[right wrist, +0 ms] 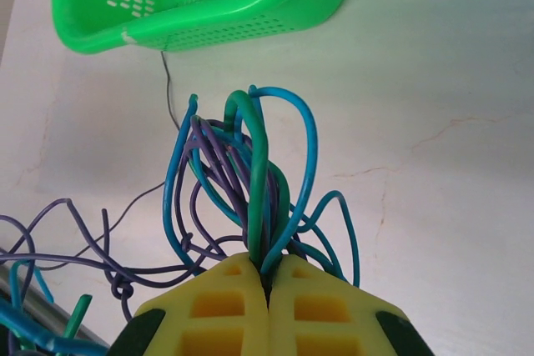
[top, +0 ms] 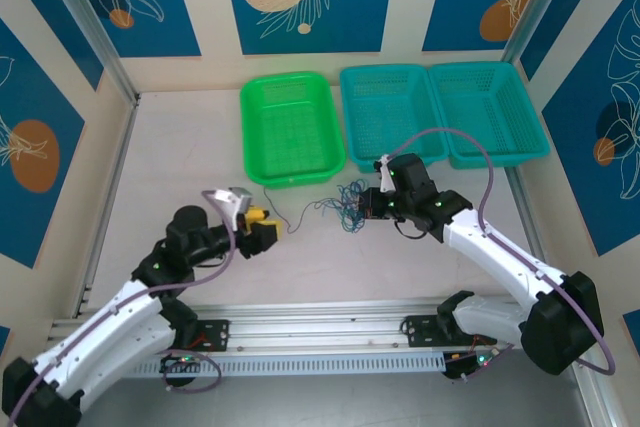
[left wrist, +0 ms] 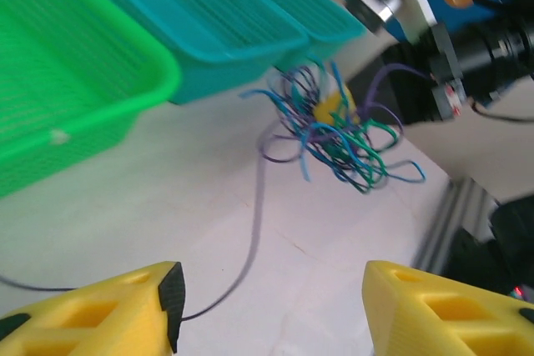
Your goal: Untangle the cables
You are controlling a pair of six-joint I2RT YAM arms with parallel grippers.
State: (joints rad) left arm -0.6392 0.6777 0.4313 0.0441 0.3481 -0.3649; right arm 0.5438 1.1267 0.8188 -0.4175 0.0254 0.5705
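Here right gripper (right wrist: 269, 268) pinches cables (right wrist: 258, 174); left gripper (left wrist: 271, 289) spread

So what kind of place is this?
Likely a robot lab work cell: a white tabletop walled by blue leaf-printed panels, aluminium frame posts at its corners, and a green plastic mesh basket beside teal ones.

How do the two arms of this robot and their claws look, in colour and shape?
The left arm and the right arm have white tube-like links and black joints. A thick purple cable loops along each. The left claw and the right claw each carry two blocky yellow fingers with recessed pockets and black trim.
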